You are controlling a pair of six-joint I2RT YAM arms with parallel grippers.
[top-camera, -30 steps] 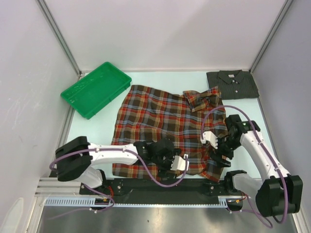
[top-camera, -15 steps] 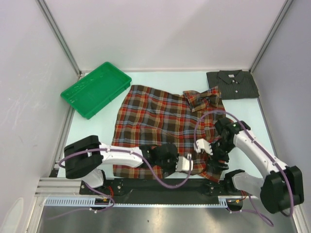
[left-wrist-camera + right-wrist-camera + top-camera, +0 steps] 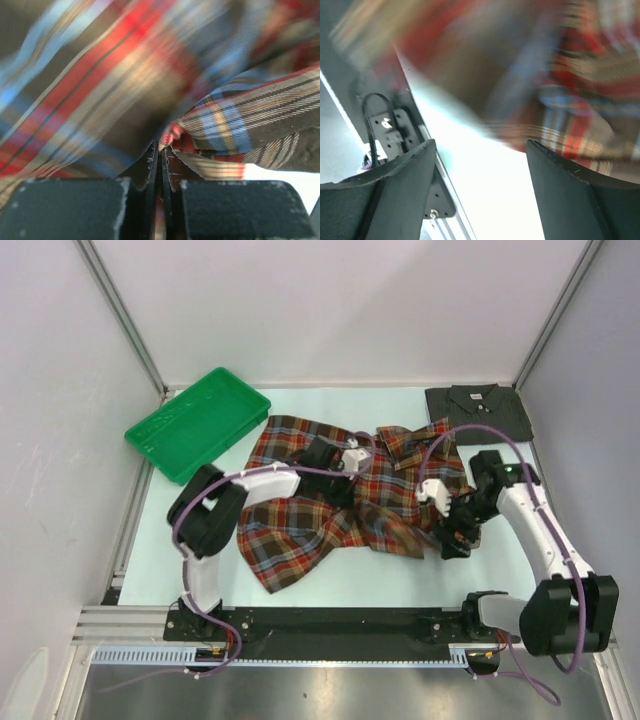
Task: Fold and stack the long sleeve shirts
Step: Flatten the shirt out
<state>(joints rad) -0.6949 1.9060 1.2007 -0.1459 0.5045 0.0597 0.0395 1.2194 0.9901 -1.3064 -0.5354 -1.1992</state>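
Clamping a fold of the plaid shirt (image 3: 292, 538) in the left gripper (image 3: 345, 458) at its near edge, cloth bunched mid-table and lying left-to-right, with the right gripper (image 3: 456, 536) jaws-apart just beside its right edge, nearer that side.

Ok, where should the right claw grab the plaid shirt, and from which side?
Take the plaid shirt by its right edge, coming in from the right, low over the table. That edge lies free beside the open right claw, while the left claw pinches the cloth farther back.
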